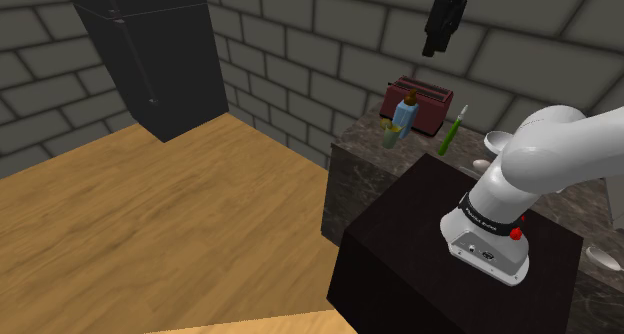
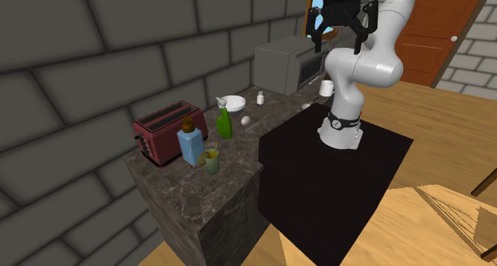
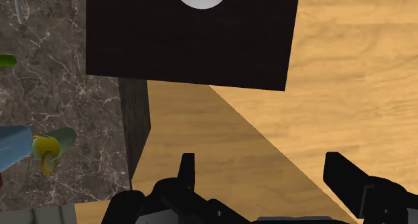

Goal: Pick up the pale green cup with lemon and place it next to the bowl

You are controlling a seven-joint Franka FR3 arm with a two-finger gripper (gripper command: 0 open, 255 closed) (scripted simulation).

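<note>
Jaws: black, spread wide with nothing between them, raised high and aimed down at the wood floor.
Stand: dark box far below the jaws, carrying the base of the white arm.
Table: dark marbled top set against the stand, off to one side of the jaws.
Cup: pale green cup with a yellow lemon slice at its rim, standing upright on the table near its edge, well apart from the jaws.
Neighbours: a blue bottle just beside the cup, with a red toaster behind them.
Bowl: white bowl on the same table, past a green bottle from the cup.
Key relation: the cup lies sideways from the jaws and far below them, with its long axis vertical. The jaws probably need to swing over the table's edge, then descend on the cup's side away from the blue bottle.
</note>
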